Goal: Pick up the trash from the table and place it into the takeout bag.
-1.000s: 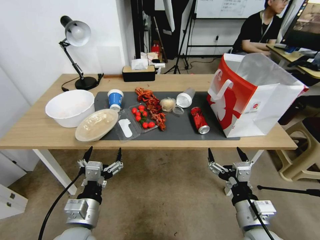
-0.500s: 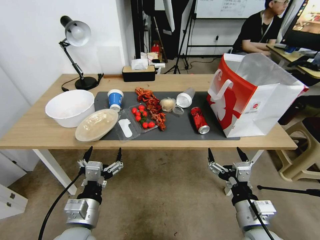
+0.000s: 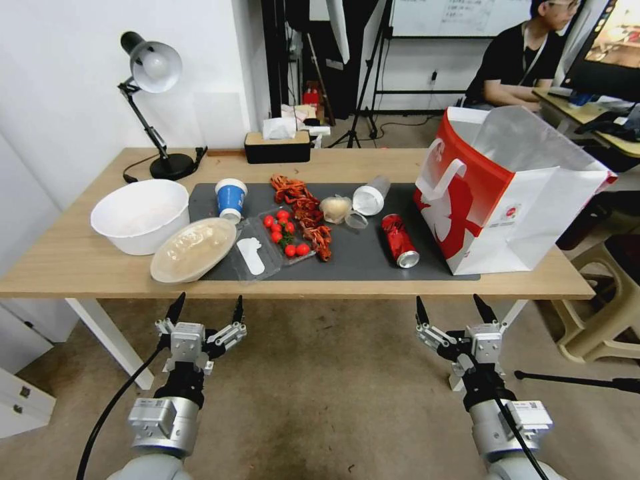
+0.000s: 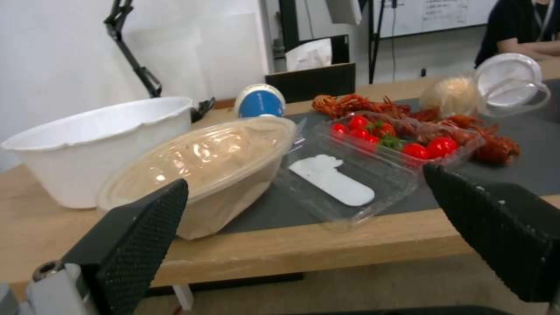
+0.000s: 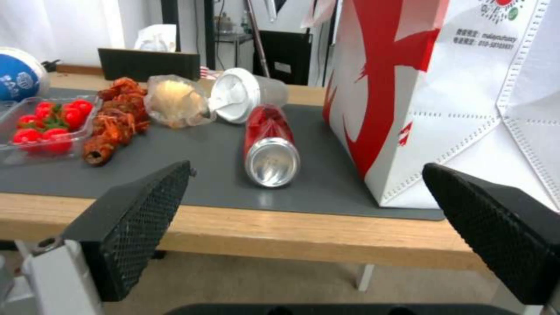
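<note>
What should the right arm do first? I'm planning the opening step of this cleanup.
Probably reach the open right gripper forward over the table edge toward the red drink can. It lies on its side on the mat right beside the takeout bag, and both grippers hover short of the table edge, holding nothing.

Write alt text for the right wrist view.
A red drink can lies on its side on the dark mat, beside the takeout bag. The open right pincer hovers short of the table edge.
</note>
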Robot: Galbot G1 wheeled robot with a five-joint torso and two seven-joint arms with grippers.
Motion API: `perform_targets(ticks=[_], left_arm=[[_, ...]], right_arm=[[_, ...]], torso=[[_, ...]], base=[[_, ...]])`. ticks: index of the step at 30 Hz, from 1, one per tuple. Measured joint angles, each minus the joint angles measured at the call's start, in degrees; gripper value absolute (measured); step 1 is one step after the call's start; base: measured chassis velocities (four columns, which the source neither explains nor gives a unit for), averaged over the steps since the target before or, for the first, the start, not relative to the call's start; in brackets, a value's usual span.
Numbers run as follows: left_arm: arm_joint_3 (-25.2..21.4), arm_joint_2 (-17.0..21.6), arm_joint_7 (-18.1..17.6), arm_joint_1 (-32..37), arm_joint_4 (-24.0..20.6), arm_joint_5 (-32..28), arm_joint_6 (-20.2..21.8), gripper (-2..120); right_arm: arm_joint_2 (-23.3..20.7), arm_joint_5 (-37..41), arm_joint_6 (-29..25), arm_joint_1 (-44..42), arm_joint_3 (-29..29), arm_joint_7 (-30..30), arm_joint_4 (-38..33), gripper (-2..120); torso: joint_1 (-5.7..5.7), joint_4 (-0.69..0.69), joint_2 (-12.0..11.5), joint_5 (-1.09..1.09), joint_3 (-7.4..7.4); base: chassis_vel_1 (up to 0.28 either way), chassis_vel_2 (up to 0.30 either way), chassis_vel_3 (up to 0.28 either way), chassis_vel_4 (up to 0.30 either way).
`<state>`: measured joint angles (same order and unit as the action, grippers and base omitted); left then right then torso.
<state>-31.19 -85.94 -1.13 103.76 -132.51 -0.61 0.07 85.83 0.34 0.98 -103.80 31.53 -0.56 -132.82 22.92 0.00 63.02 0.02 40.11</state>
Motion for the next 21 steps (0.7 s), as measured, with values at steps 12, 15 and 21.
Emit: perform_targets(ticks=[12, 15, 21], left_arm=[[4.73, 0.38, -14.12, 8.83, -10.72, -8.22, 0.85, 100], [4.88, 0.48, -13.99, 9.08, -10.73, -8.17, 0.65, 100], [4.86, 0.65, -13.19, 9.08, -10.31, -7.53, 0.59, 100]], right_arm=[[-1.69, 4.48, 8.46, -4.97, 1.59, -7.27, -10.4, 100], [-1.84, 4.83, 8.31, -4.61, 2.06, -7.26, -10.08, 100], [-2.32, 5.99, 7.76, -3.88, 3.42, -6.97, -8.51, 100]], torso=[[0.01, 0.0, 0.01, -0.01, 0.0], [0.0, 0.0, 0.02, -0.01, 0.0], [0.0, 0.0, 0.01, -0.02, 0.0]], base=[[0.0, 0.0, 0.0, 0.0], [0.0, 0.0, 0.0, 0.0], [0.0, 0.0, 0.0, 0.0]])
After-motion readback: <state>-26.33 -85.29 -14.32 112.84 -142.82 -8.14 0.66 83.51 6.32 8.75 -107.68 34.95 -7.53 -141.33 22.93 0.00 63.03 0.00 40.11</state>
